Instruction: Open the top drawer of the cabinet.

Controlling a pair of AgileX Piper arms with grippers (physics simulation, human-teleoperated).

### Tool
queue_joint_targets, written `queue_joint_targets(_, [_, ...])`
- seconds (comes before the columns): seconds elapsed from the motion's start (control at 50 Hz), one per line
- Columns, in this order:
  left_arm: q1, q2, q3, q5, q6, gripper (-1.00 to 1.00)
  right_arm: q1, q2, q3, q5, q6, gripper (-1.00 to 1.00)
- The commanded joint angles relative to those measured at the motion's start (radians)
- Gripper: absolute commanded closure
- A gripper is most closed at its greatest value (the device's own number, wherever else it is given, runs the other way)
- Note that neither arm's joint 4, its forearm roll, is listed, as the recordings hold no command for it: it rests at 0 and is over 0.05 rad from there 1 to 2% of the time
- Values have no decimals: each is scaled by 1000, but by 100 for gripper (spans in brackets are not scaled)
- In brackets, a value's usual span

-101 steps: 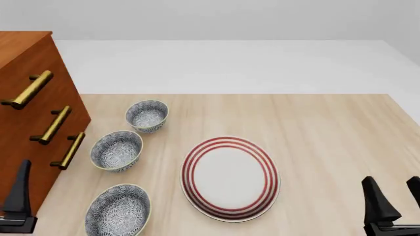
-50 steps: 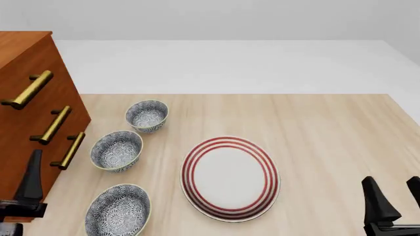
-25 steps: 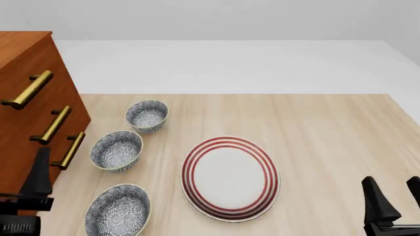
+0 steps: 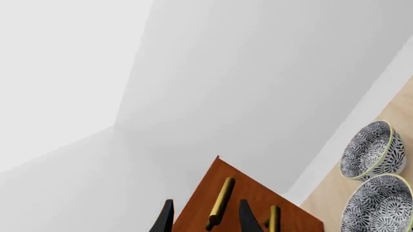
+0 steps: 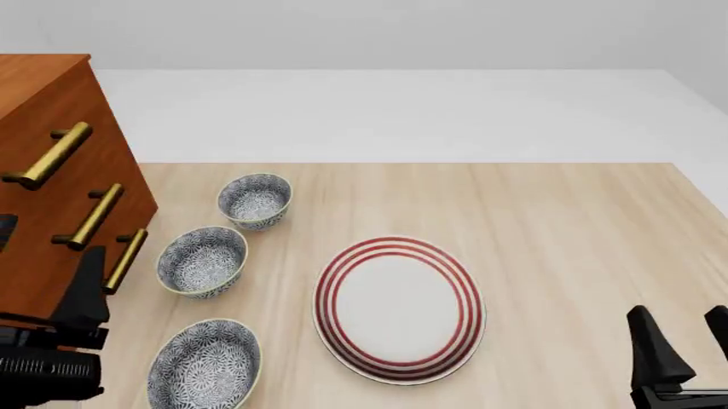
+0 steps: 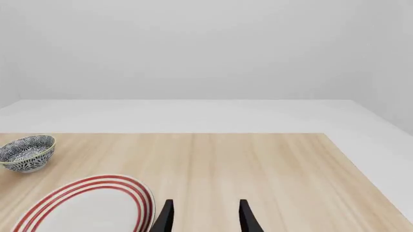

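Observation:
The cabinet is a reddish-brown chest at the table's left edge, with three brass bar handles. The top drawer is shut flush, and its handle is the uppermost one. My left gripper is open and empty, low in front of the cabinet near the lowest handle. In the left wrist view the left gripper points up at the cabinet, with the top handle lined up between its fingers but still apart. My right gripper is open and empty at the near right, and it also shows in the right wrist view.
Three blue-patterned bowls stand in a row just right of the cabinet. A red-ringed white plate lies mid-table. The two lower handles stick out from the cabinet front.
My left gripper has moved up and to the right, closer to the cabinet front. The right gripper, the drawers and the dishes have not moved.

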Motion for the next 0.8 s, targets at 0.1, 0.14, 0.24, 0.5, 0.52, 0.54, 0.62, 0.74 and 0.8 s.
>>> queue_joint_targets(0.1, [15,188,2,-184,46,-100,0,0,0,0,0,-100])
queue_joint_targets(0.14, [16,218,2,-213,53,-100,0,0,0,0,0,-100])
queue_joint_targets(0.24, [17,232,2,-219,57,-100,0,0,0,0,0,-100])
queue_joint_targets(0.5, [52,350,2,-323,74,-100,0,0,0,0,0,-100])
queue_joint_targets(0.52, [57,352,2,-323,72,-100,0,0,0,0,0,-100])
queue_joint_targets(0.54, [57,352,2,-323,72,-100,0,0,0,0,0,-100])
queue_joint_targets(0.62, [73,358,-1,-323,76,-100,0,0,0,0,0,-100])
queue_joint_targets(0.74, [98,374,-18,-323,71,-100,0,0,0,0,0,-100])
queue_joint_targets(0.8, [109,384,-29,-323,76,-100,0,0,0,0,0,-100])
